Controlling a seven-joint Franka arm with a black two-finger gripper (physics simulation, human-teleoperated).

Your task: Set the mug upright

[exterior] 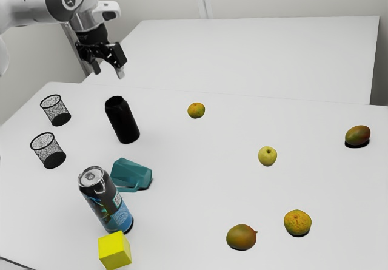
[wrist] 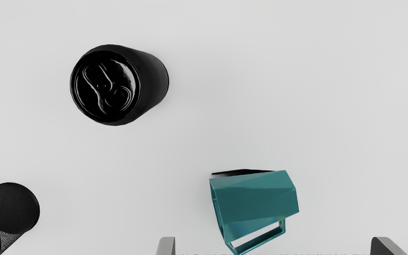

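A teal mug [exterior: 133, 174] lies on its side on a pale desk [exterior: 194, 209], between a black can [exterior: 123, 121] and a patterned drinks can [exterior: 106, 203], as a lone robot arm [exterior: 27, 2] hangs at the exterior view's upper left. The pincer [wrist: 274, 245] is empty, its two fingers spread wide, held high over the desk and well apart from the mug. In the wrist view the mug's handle [wrist: 259, 241] juts out on the side toward the fingertips, and its open mouth [wrist: 218, 214] appears to face the side where a mesh cup [wrist: 12, 208] stands.

The job of setting the mug upright looks to be at its very start: nothing of the righting is done. Left to do, by all appearances, are the approach, a firm hold on the body or handle, a lift, a turn that brings the mouth to the top, and a gentle release onto the base. The neighboring patterned can, just beside the mug, could be knocked on the way in, and the faceted body may roll or slip if pinched off center. A yellow block [exterior: 115, 250] sits near the patterned can, while assorted fruit, including a yellow apple [exterior: 267, 156], rests toward the exterior view's right, away from the work.
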